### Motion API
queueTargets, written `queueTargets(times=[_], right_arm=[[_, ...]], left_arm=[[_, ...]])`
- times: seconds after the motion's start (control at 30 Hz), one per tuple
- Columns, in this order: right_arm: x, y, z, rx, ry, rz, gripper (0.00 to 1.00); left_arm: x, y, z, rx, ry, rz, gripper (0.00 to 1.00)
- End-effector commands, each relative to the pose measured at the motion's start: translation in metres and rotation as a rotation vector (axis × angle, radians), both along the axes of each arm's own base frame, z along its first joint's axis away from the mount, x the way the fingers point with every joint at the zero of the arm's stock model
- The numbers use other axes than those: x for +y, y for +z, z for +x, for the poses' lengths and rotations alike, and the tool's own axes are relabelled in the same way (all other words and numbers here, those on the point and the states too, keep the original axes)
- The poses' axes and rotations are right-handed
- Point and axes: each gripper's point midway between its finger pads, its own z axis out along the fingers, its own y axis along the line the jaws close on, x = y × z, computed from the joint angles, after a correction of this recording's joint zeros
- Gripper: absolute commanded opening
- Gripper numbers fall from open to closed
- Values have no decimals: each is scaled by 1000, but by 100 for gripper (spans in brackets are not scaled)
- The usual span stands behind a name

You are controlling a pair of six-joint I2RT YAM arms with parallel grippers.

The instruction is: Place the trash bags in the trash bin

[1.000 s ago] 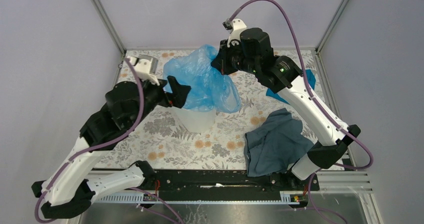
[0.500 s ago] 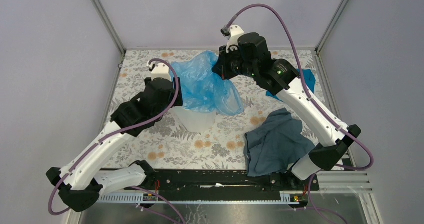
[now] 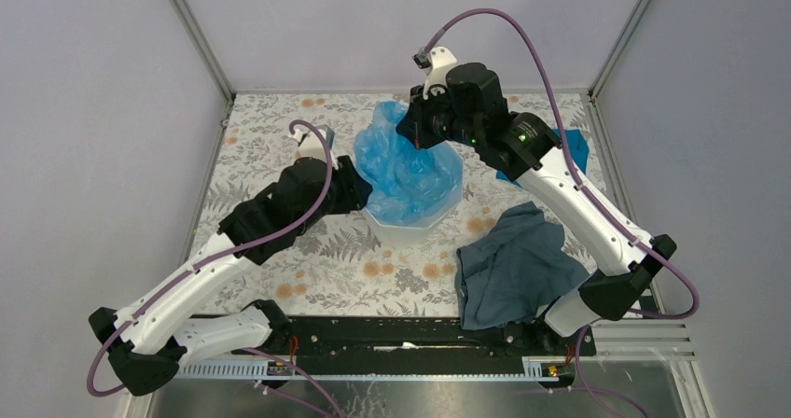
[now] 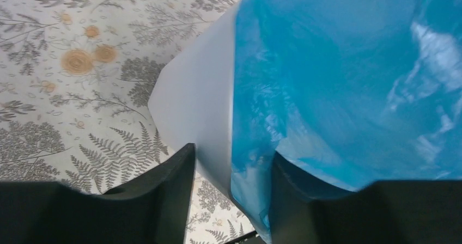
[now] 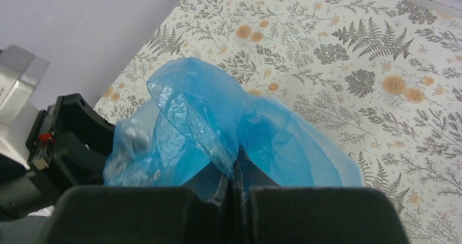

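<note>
- Lowered trash bag into trash bin; swung left gripper onto its left rim.
- Straddles wall and bag edge; cannot tell if clamped.
- Pinches bag's top in pressed-together right gripper, above bin mouth.

wrinkly light-blue trash bag, bunched in white trash bin

No legible text, labels, brands, numbers or signs in any of the three views
</note>
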Motion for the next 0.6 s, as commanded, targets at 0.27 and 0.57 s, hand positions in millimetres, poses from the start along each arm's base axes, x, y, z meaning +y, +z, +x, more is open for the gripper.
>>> queueTargets(times=[0.27,0.57], right_arm=[[-33,23,-13,-72,-22,19,0],[-36,18,-41,-76,94,8,0]], left_arm=[[5,33,-17,-75,-58,-36,82],[25,115,-6,-279,-34,29,82]])
